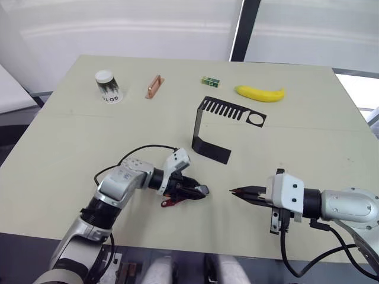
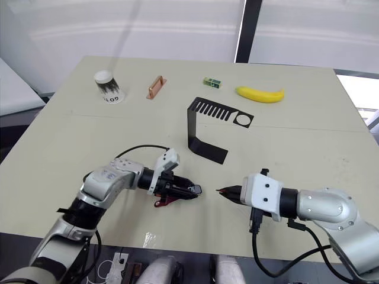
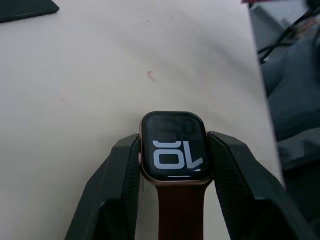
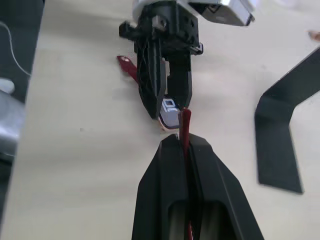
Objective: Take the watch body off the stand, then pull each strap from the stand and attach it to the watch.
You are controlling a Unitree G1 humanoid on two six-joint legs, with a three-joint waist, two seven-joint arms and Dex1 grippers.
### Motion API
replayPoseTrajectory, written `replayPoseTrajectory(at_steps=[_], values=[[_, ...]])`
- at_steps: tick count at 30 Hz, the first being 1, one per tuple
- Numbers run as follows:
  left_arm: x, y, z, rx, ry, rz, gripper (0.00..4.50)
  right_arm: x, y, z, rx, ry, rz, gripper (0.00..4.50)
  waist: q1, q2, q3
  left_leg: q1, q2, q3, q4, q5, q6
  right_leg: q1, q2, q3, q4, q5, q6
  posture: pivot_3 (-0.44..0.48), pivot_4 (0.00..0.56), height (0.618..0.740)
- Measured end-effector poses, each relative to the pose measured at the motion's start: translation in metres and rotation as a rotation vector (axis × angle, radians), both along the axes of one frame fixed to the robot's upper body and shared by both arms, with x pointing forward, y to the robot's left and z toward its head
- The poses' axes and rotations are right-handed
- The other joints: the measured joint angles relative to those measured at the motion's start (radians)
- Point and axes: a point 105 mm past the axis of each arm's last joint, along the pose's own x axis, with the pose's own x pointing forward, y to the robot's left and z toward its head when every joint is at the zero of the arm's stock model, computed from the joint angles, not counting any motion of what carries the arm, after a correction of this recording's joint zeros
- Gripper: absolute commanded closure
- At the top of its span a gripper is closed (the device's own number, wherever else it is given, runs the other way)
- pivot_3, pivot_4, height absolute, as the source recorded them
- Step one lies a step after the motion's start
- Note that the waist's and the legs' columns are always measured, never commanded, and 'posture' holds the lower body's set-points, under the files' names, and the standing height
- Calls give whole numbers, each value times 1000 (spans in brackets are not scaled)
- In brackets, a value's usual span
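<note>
the stand (image 1: 208,127) is bare. the left gripper (image 3: 172,165) clamps the watch body (image 3: 173,147), one strap (image 3: 180,212) attached. the right gripper (image 4: 185,145) pinches the second strap (image 4: 185,122), not yet attached.

We see the stand (image 1: 218,127) mid-table; behind it, left to right, lie a cup (image 1: 108,87), a bar (image 1: 154,86), a small box (image 1: 210,81) and a banana (image 1: 259,93).
</note>
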Motion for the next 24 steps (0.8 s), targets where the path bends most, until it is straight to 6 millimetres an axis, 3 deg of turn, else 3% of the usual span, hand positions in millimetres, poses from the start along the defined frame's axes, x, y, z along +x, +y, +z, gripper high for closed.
replayPoseTrajectory(at_steps=[7, 12, 24], values=[[-2, 4, 5, -46, 149, 0, 2902, 10, 1, -16, -153, -126, -5, 4500, -1, 0, 0, 0, 0, 0, 1, 0, 0, -1, 0, 0, 1, 0, 0, 0, 150, 740], [-1, -2, 9, -69, 200, 2, 2902, 12, 7, -21, -155, -152, -10, 4500, -1, 0, 0, 0, 0, 0, 2, 0, -1, -1, 0, 0, 2, 0, 0, 0, 150, 740], [7, -12, 11, -112, 273, 51, 2902, 24, 18, -15, -154, -221, -45, 4500, -2, 0, 0, -1, 0, 0, 4, 0, -2, -2, 0, 0, 4, 0, 0, 0, 150, 740]])
